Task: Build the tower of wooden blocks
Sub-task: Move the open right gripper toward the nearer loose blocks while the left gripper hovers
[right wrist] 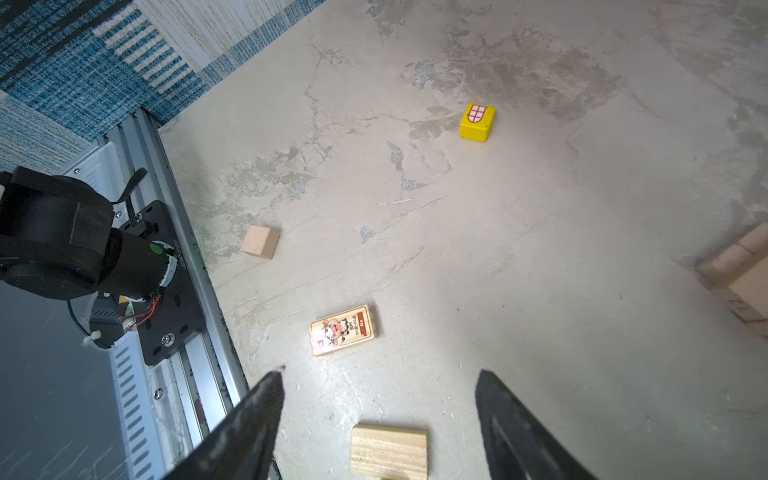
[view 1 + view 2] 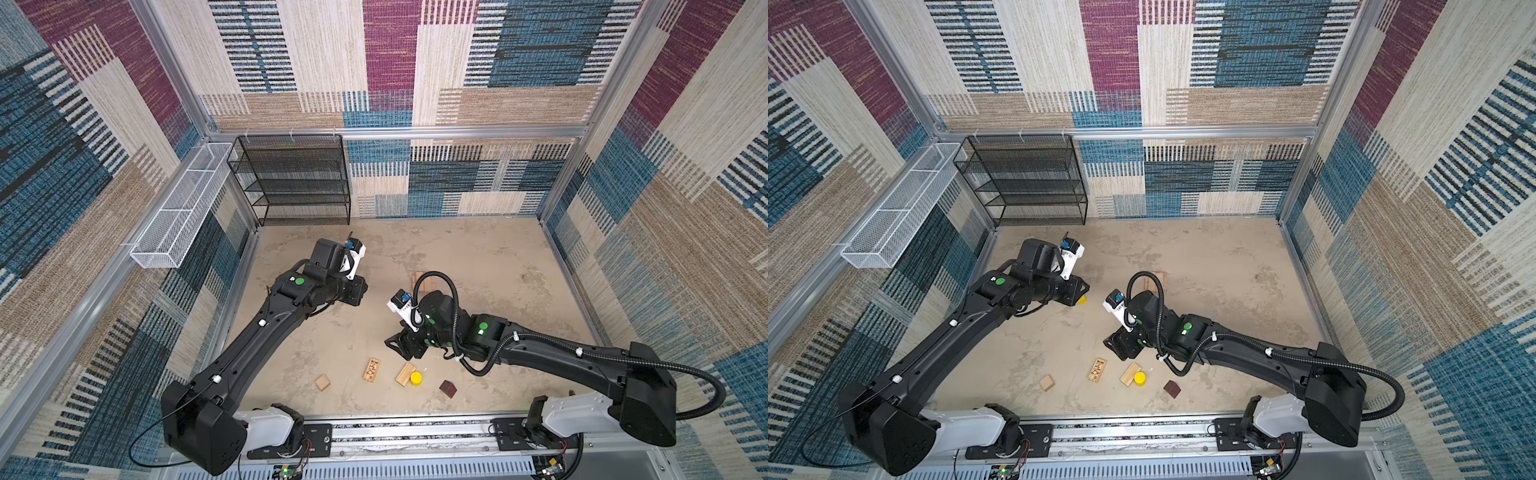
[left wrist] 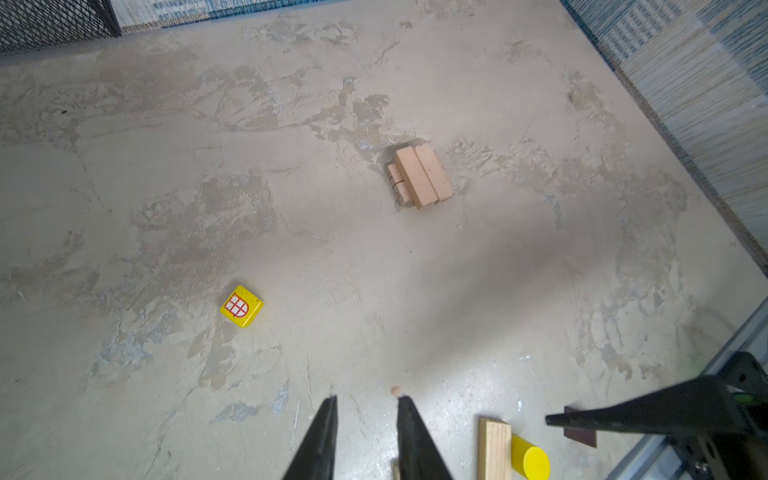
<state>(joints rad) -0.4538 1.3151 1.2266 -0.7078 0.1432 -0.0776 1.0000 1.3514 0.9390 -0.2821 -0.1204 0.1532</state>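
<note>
Two crossed layers of smooth pale wood form the wood block tower (image 3: 419, 178). Left gripper (image 3: 366, 399): narrowly parted, empty. Right gripper (image 1: 379, 373): spread wide, empty.

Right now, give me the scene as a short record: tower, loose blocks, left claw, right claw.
tower: two pale planks side by side across lower planks
loose blocks: yellow window cube, tan cube, printed plank, grained plank beside yellow cylinder, dark brown block
left claw: empty, slightly open
right claw: wide open, empty, near grained plank
</note>
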